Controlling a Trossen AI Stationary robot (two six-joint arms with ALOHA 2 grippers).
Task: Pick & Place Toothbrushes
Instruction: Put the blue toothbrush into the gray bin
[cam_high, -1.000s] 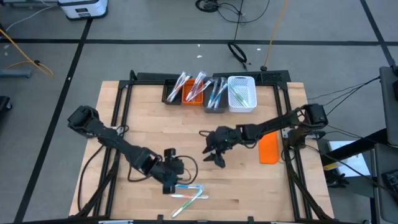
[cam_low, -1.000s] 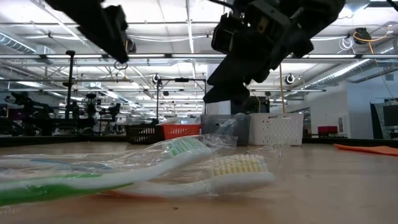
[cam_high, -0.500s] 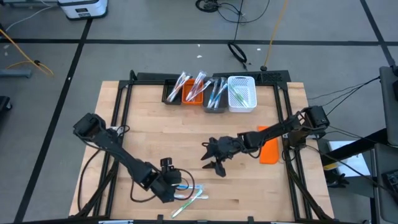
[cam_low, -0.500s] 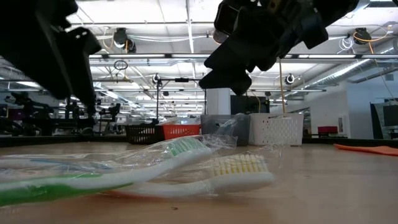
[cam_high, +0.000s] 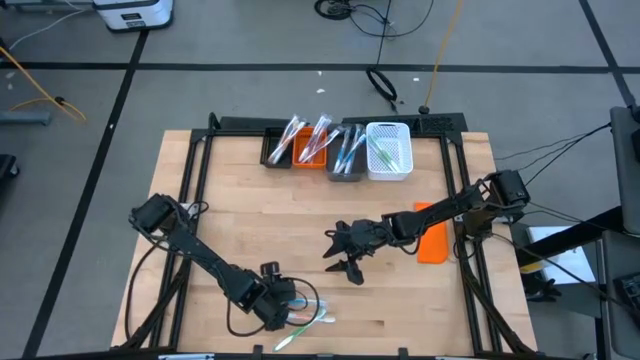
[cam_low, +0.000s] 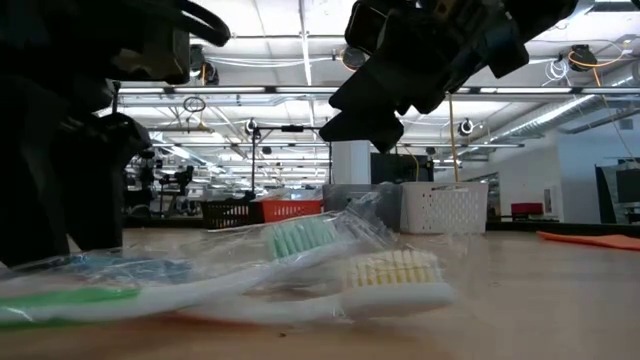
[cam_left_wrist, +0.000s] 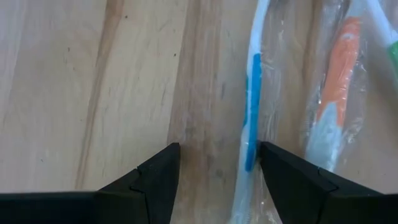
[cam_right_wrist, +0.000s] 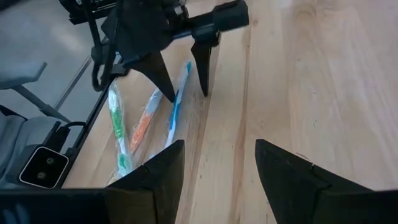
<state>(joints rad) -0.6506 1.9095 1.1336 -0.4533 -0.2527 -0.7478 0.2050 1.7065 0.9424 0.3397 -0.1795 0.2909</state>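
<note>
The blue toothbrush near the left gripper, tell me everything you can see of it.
The blue toothbrush is a thin white plastic stick with a blue strip along its handle, sealed in a clear crinkled wrapper. It lies flat on the wooden table near the front edge, beside an orange-handled toothbrush and a green one. The open left gripper stands low over it, one finger on each side; whether a finger touches it cannot be told.

Blue toothbrush (cam_left_wrist: 251, 112), orange toothbrush (cam_left_wrist: 337, 68), green toothbrush (cam_right_wrist: 116, 124), orange sheet (cam_high: 432, 240)
</note>
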